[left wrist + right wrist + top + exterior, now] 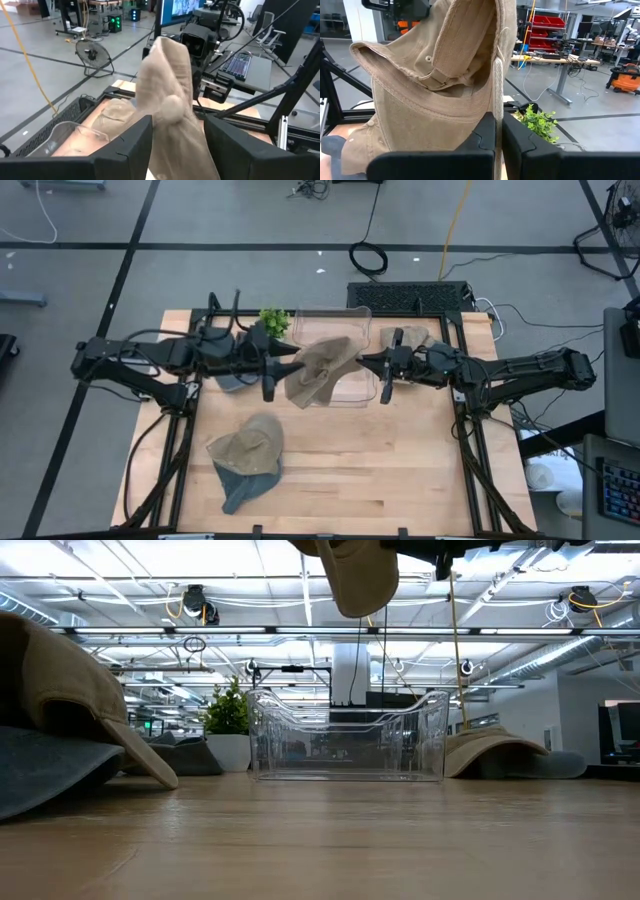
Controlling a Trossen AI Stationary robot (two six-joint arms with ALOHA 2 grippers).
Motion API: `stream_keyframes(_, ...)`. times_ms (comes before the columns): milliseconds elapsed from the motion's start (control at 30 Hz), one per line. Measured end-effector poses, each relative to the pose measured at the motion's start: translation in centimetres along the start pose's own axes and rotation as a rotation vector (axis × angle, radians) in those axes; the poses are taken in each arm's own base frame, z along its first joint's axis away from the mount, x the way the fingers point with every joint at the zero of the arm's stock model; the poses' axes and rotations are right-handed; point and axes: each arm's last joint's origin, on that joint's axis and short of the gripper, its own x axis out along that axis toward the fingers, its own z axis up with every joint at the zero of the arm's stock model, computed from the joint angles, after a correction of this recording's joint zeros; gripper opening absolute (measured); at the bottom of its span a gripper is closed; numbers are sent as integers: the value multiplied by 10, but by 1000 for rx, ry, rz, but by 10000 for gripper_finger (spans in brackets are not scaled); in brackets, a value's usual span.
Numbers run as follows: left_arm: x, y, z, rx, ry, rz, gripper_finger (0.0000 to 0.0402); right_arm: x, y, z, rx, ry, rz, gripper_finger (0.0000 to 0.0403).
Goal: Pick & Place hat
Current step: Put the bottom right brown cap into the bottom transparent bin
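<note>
Seemingly at least five hats [322, 367], one clear bin [352, 388].

From the low camera the held hat [360, 575] is cut off by the top edge, and part of a gripper shows there; the near hats [60, 720] run off the left edge. From above, the clear bin [350, 385] is partly covered by that hat, and the pot under the plant [273, 319] hides beneath the left arm. The right wrist camera sees much of the room past the cloth
</note>
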Motion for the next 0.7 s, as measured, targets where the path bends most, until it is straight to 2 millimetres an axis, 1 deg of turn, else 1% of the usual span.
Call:
stream_keyframes(133, 6, 1, 1, -9, -23, 6, 186, 0, 0, 0, 1, 1, 0, 0)
stream_keyframes(333, 6, 1, 2, -47, -33, 6, 186, 0, 0, -2, -2, 15, 1, 0)
stream_keyframes(433, 6, 1, 2, -65, -33, 6, 175, 0, 0, -3, -4, 26, 1, 0)
stream_keyframes(533, 6, 1, 1, -67, -27, 7, 137, 0, 0, -2, -3, 22, 1, 0)
stream_keyframes(700, 6, 1, 1, -70, -24, 6, 35, 0, 0, -2, -3, 22, 1, 0)
